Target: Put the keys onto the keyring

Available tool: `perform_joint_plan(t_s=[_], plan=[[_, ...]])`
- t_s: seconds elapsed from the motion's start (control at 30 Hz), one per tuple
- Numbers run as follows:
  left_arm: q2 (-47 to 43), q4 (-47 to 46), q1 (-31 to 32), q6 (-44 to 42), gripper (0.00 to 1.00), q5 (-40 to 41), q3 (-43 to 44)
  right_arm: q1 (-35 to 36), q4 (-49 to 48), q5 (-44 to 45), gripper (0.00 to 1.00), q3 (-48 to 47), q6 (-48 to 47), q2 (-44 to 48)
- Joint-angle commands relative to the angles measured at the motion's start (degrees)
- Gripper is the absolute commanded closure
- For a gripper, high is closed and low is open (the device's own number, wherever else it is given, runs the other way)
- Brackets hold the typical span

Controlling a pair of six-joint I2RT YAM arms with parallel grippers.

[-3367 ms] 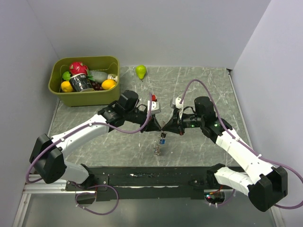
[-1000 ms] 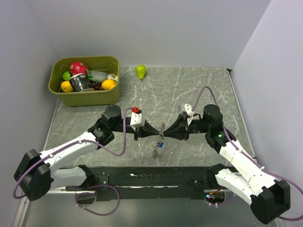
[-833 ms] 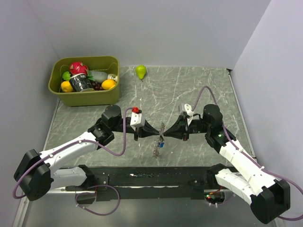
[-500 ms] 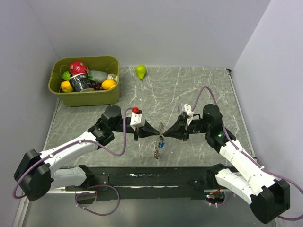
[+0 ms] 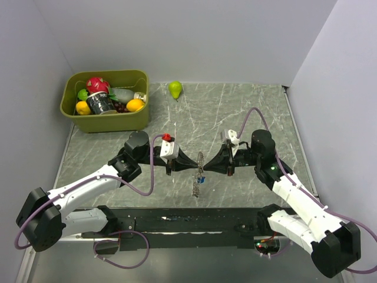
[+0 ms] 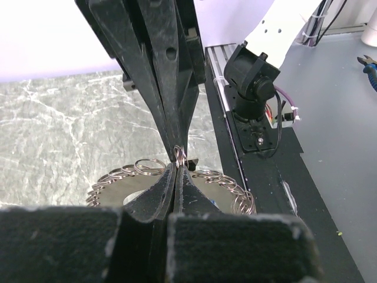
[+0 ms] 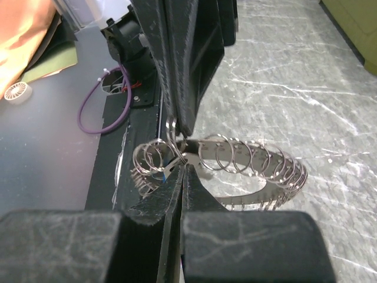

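The keyring (image 5: 200, 160), a thin grey metal band with many small wire loops on its rim, hangs above the table between my two grippers. It also shows in the left wrist view (image 6: 132, 171) and in the right wrist view (image 7: 253, 158). My left gripper (image 5: 196, 167) is shut on its rim from the left (image 6: 177, 167). My right gripper (image 5: 205, 167) is shut on the rim from the right (image 7: 185, 165). The keys (image 5: 195, 186) dangle below the ring, one with a blue tag (image 5: 201, 180). A key blade (image 7: 171, 168) lies by my right fingertips.
An olive bin (image 5: 131, 119) with fruit and a can stands at the far left. A green pear (image 5: 175, 89) lies near the back wall. The black base rail (image 5: 188, 223) runs along the near edge, just below the hanging keys.
Since 3.4 s ago both grippers have moved nearer the front edge with the ring still between them. Over the last second they have hardly moved.
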State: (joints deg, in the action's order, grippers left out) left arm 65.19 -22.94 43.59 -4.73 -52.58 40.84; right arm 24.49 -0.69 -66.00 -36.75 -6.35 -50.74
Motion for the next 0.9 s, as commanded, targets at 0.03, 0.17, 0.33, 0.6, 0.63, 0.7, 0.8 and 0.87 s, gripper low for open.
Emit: perform_joint_plan(t_s=[0.03, 0.17, 0.33, 0.6, 0.63, 0.7, 0.8, 0.87], plan=[[-2.5, -5.1, 0.3, 0.3, 0.99, -2.6, 1.2, -0.1, 0.4, 0.4, 1.0, -1.7, -1.5, 0.3], [-2.7, -3.6, 0.3, -0.4, 0.99, -2.7, 1.4, -0.3, 1.8, 1.0, 1.0, -1.6, -1.6, 2.3], [-2.9, -3.3, 0.3, -0.5, 0.99, -2.2, 1.0, -0.2, 2.1, 1.8, 0.72, -1.7, -1.2, 4.2], [-2.2, -4.2, 0.3, 0.3, 0.99, -2.8, 1.3, -0.2, -2.8, 0.1, 0.5, -1.3, 2.1, 4.8], [-2.0, -4.2, 0.3, 0.4, 0.99, -2.9, 1.3, -0.1, -3.7, -0.2, 0.5, -1.1, 2.7, 4.7], [-1.9, -3.8, 0.2, 0.4, 0.99, -3.1, 1.5, -0.1, -5.0, -0.4, 0.5, -1.1, 3.6, 4.2], [-1.9, -4.4, 0.3, 0.9, 0.99, -3.1, 1.3, 0.0, -6.6, -0.5, 0.49, -1.0, 4.9, 3.5], [-1.8, -4.3, 0.2, 0.8, 0.99, -3.0, 1.4, 0.3, -8.0, -0.5, 0.51, -0.9, 5.8, 2.9]])
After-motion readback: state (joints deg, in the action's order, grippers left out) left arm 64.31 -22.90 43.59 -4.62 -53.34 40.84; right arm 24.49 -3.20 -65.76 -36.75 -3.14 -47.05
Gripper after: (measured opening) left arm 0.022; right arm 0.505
